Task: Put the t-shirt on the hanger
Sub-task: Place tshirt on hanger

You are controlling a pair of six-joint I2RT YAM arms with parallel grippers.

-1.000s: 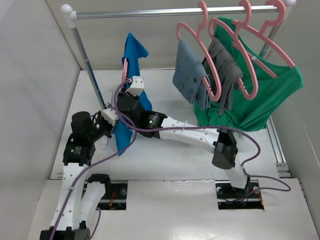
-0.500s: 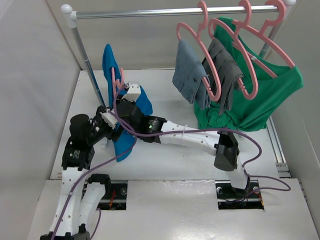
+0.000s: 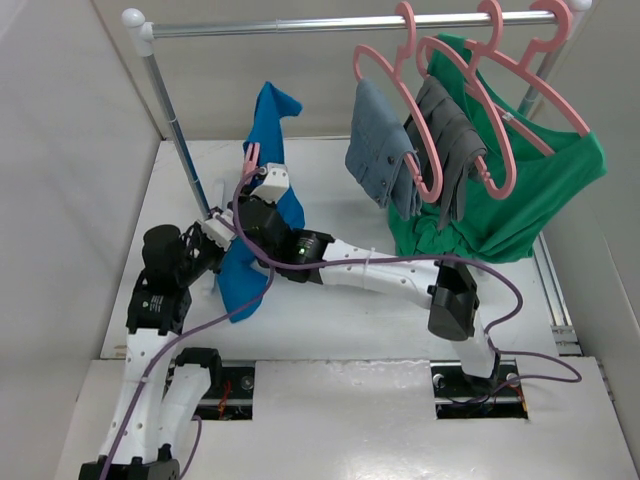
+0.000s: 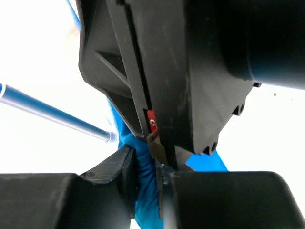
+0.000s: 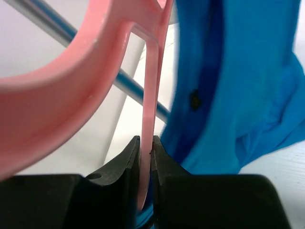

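The blue t-shirt hangs bunched in the air left of centre, its lower part drooping to the table. The pink hanger shows only as a small piece beside the shirt. My right gripper is shut on the hanger's thin bar, with the hanger's curved part to the left and the t-shirt just to the right. My left gripper is shut on a fold of the t-shirt, close under the right arm's black body.
A metal rack rail runs across the back, its left pole just beside the shirt. Two pink hangers with grey garments and one with a green shirt hang at the right. Walls close both sides.
The shirt and hanger swung left half a second ago, then back right and upward. Both grippers kept their hold and shifted slightly with it.
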